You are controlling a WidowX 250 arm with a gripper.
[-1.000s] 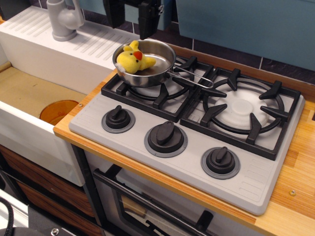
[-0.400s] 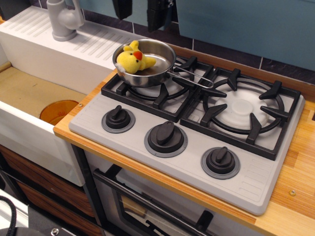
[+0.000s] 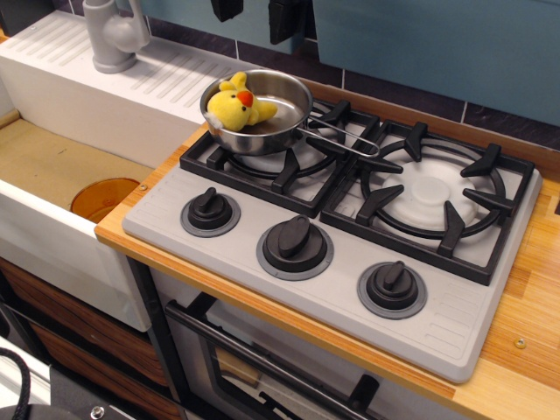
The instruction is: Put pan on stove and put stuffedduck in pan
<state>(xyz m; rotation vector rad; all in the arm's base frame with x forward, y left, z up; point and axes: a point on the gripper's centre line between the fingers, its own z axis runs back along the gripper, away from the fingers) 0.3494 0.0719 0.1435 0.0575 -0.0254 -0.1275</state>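
Note:
The shiny steel pan sits on the left burner grate of the grey stove, its wire handle pointing right. The yellow stuffedduck with its orange-red beak lies inside the pan, at its left side. My gripper hangs high above the pan at the top edge of the view. Only the two black fingertips show. They stand apart and hold nothing.
A white sink with an orange drain and a grey faucet lies left of the stove. The right burner grate is bare. Three black knobs line the stove front. A wooden counter runs to the right.
My gripper has risen up and to the right, away from the pan, so less of the fingers shows now. The pan and the duck have not moved.

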